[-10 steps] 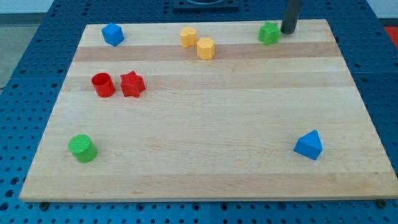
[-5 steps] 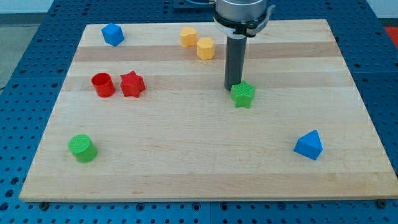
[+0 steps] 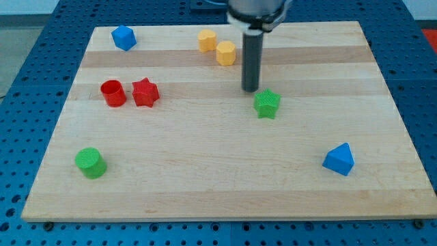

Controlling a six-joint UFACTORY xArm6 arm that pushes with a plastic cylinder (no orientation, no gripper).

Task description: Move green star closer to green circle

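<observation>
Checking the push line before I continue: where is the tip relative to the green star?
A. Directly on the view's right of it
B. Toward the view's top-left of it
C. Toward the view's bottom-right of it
B: my tip sits just up-left of the green star, by its upper-left edge.

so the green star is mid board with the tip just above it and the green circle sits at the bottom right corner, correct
Not quite. The green circle sits near the view's bottom left corner, not the right; the blue block is at the bottom right. The camera view shows the rest holds: the green star is mid board, my tip just above it.
</observation>
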